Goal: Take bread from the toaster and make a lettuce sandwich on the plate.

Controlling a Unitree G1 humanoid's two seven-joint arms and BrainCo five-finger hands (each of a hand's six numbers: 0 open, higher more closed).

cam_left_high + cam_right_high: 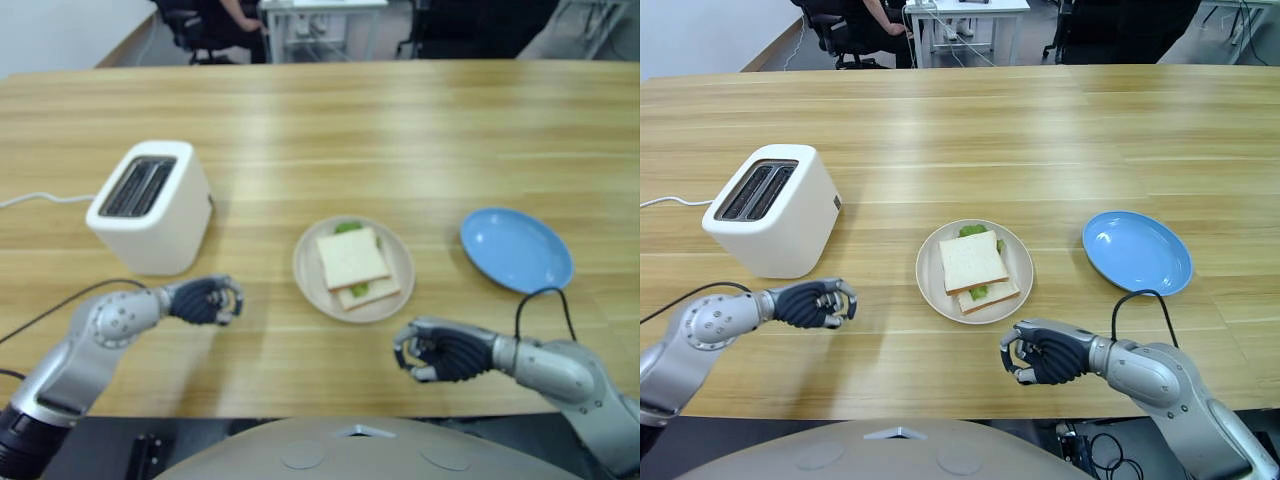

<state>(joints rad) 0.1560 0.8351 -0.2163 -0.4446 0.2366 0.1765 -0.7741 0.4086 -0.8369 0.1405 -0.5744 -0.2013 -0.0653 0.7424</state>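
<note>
A broad light-wood tabletop (400,130) with a lengthwise grain carries everything. Toward its left edge stands a white, rounded-box toaster (150,210), upright, its two dark slots facing up. A thin white power cord (40,199) runs from behind it toward the left edge.

Toward the right edge, well apart from the toaster, a round sky-blue plate (516,250) lies flat on the wood.

Between the toaster and the blue plate, around the middle of the tabletop's width and nearer the near edge than the far one, sits a round beige plate (305,275). On it lies the sandwich. A square slice of white bread (351,257) rests on top, turned slightly askew. A second bread slice (375,292) peeks out beneath it on the side toward the near edge. Green lettuce (348,228) shows past the top slice on the far side, and a little more shows between the two slices on the near side. The sandwich lies wholly inside the plate's rim.

The robot's left hand (205,300) is low over the wood just in front of the toaster, toward the near edge. It is apart from both the toaster and the beige plate. Its dark fingers are curled in on themselves, and nothing is in them.

The right hand (440,352) sits close to the near edge, nearer that edge than the beige plate and slightly to its right, touching neither plate. Its fingers are likewise curled into a loose fist with nothing held.
</note>
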